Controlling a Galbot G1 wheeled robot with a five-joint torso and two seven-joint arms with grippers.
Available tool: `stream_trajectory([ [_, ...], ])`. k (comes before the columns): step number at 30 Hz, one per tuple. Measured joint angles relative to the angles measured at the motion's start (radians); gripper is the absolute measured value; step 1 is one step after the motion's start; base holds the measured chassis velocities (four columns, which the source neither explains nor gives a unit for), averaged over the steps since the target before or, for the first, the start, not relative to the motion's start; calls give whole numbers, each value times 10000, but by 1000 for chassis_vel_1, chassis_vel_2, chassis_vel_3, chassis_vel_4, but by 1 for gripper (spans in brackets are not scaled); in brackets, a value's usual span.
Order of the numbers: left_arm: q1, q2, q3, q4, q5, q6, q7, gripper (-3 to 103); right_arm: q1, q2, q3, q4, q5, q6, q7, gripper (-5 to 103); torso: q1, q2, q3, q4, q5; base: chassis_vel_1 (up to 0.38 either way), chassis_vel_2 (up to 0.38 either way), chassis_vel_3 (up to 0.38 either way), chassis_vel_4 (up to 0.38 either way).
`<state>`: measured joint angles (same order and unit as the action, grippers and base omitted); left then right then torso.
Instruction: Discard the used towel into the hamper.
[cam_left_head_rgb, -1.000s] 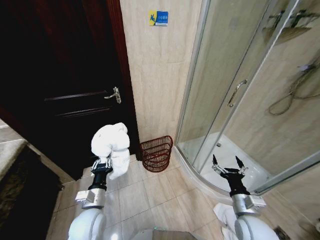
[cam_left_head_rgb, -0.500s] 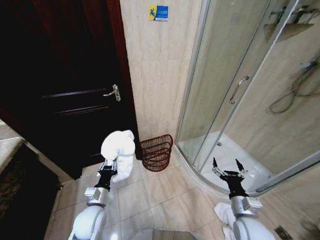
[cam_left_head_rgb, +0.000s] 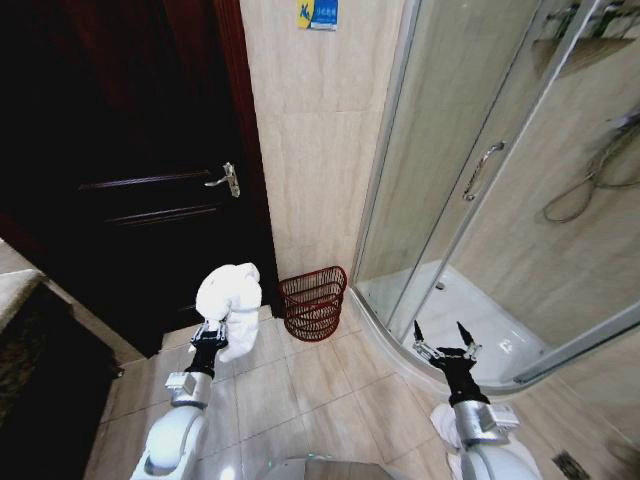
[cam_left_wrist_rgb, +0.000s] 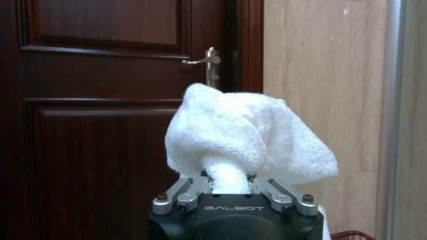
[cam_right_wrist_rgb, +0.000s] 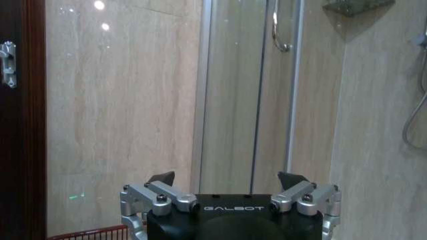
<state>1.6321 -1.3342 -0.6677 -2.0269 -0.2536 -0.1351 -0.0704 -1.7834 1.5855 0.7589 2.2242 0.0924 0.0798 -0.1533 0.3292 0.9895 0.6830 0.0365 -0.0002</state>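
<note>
so, head view: left gripper (cam_left_head_rgb: 211, 331) sits lower left of centre, clamped on a white towel (cam_left_head_rgb: 229, 299) that bunches up above its fingers. in the left wrist view the towel (cam_left_wrist_rgb: 243, 141) rises as a puffy mound straight out of the closed jaws, pinched at its narrow base, with the dark wooden door (cam_left_wrist_rgb: 100, 125) and its metal door handle (cam_left_wrist_rgb: 208, 61) behind it.

hamper (cam_left_head_rgb: 313, 304) stands on the tile floor (cam_left_head_rgb: 310, 385) just below centre of the head frame, against the beige wall (cam_left_head_rgb: 315, 140), between the door (cam_left_head_rgb: 130, 170) on the left and the glass shower stall (cam_left_head_rgb: 500, 180) on the right. it is dark red-brown wire, open top, upright. towel hangs just left of the hamper in frame, apart from it, not inside. a sliver of the hamper's rim (cam_left_wrist_rgb: 350, 234) shows at the bottom right corner of the left wrist view and another bit (cam_right_wrist_rgb: 87, 232) at the bottom left of the right wrist view.

right gripper (cam_left_head_rgb: 443, 340) is lower right of the head frame, in front of the curved shower base, fingers spread apart, holding nothing. right wrist view shows both black fingertips (cam_right_wrist_rgb: 162, 178) wide apart over the galbot-marked body, facing the wall and the shower door frame.

blue sign (cam_left_head_rgb: 320, 12) at top centre of the wall. shower hose (cam_left_head_rgb: 590, 180) hangs at the far right behind the glass.
</note>
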Motion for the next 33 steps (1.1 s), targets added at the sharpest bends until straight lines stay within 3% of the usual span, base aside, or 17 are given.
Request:
stream_trajectory([
  [3, 155, 88, -76, -198, -101, 257, -153, 21, -109, -110, -162, -9, 211, 1, -34, 100, -97, -217, -120, 0, 1, 0, 0, 0, 0],
  [10, 419, 119, -139, -450, -46, 250, -165, 21, -115, -406, -303, -11, 258, -37, -103, 100, -223, -495, -272, 1, 1, 0, 0, 0, 0],
  [20, 586, -257, 99, -591, 614, 122, -74, 21, -350, -1038, -177, 167, 843, 29, 33, 100, -439, -984, -543, 1, 1, 0, 0, 0, 0],
  [33, 551, -355, 134, -572, 773, 70, -79, 21, -489, -798, -293, 241, 745, 155, 273, 100, -687, -1554, -866, 0, 2, 0, 0, 0, 0],
])
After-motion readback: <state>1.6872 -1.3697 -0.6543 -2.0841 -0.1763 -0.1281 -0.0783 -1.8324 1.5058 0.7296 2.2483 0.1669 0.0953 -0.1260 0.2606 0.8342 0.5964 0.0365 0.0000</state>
